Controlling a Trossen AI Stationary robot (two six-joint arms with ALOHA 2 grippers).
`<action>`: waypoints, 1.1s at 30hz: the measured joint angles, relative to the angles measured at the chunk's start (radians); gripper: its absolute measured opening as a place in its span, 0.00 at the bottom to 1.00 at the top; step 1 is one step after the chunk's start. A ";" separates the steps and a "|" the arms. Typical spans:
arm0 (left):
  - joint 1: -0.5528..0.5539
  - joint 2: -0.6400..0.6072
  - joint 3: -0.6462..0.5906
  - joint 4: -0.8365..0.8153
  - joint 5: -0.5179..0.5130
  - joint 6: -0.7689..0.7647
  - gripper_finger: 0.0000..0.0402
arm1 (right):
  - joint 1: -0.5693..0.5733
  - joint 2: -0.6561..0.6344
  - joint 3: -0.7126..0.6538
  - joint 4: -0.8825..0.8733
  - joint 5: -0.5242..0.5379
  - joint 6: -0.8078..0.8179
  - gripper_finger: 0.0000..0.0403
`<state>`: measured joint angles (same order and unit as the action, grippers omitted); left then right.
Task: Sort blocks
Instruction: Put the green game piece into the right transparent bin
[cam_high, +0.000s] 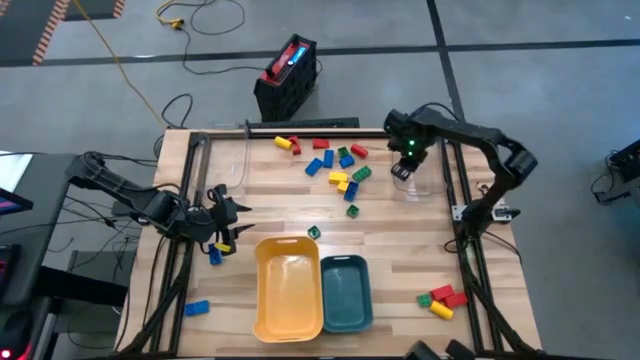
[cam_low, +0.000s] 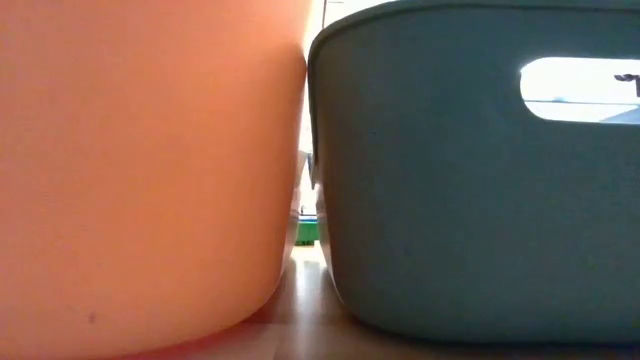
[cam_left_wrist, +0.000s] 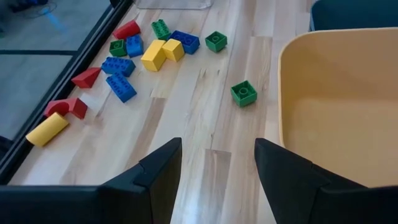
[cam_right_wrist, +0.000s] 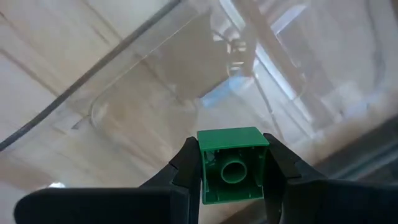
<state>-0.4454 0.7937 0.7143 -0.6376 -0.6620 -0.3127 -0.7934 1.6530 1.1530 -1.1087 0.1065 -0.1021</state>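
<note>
A: The right gripper (cam_right_wrist: 231, 171) has its jaws clamped on a green block (cam_right_wrist: 232, 165) above the clear container (cam_right_wrist: 186, 68).

B: If released off-centre, it could glance off the rim onto the table (cam_high: 400, 250). The left gripper (cam_left_wrist: 217, 165) waits with jaws wide beside the yellow tray (cam_left_wrist: 336, 106).

In the low view the yellow tray (cam_low: 140, 180) and teal tray (cam_low: 470, 180) hide the table, leaving one green block (cam_low: 306, 232) partly visible between them.
</note>
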 joint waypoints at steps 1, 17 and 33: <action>0.000 0.000 0.000 0.000 0.000 -0.003 0.50 | 0.005 0.006 0.000 0.019 -0.001 -0.007 0.27; 0.000 0.000 0.000 0.000 0.000 -0.001 0.50 | 0.016 -0.084 0.021 0.034 -0.007 -0.050 0.66; 0.000 0.000 0.000 0.000 -0.020 0.004 0.50 | 0.926 -0.494 0.048 0.038 0.263 0.209 0.67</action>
<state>-0.4454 0.7937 0.7143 -0.6373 -0.6819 -0.3088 0.1325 1.1593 1.2011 -1.0703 0.3693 0.1068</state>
